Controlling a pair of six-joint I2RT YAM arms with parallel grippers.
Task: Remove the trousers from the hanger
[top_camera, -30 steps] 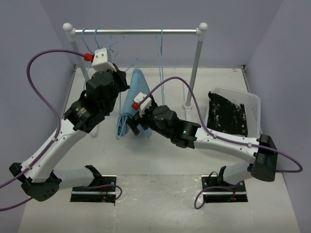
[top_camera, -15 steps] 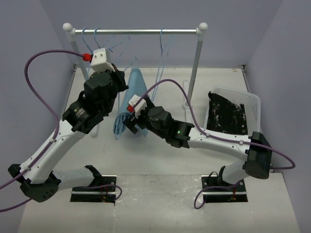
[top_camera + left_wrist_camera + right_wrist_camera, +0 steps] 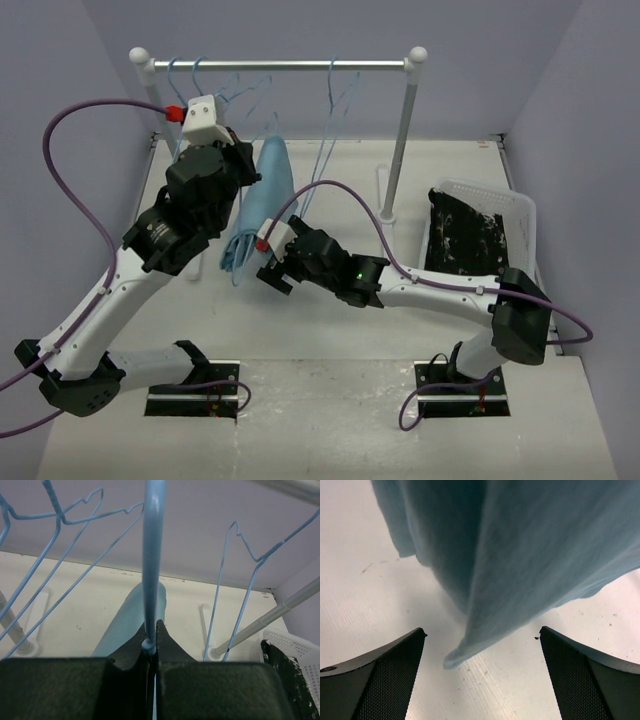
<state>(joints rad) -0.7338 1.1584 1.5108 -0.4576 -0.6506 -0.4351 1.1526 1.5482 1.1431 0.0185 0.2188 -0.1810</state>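
Left gripper [image 3: 151, 639]: jaws pressed together on the wire of the hanger [image 3: 152, 555].
Right gripper [image 3: 482, 632]: fingers [image 3: 380, 675] spread wide, touching nothing (the cloth hung just ahead of them).
Trousers [image 3: 520, 555]: draped down from the held hanger, hem low near the table [image 3: 360, 595].
Rail [image 3: 280, 65]: behind, carrying spare hangers [image 3: 243, 545].
Basket [image 3: 520, 213]: far right, holding a black garment [image 3: 465, 240].
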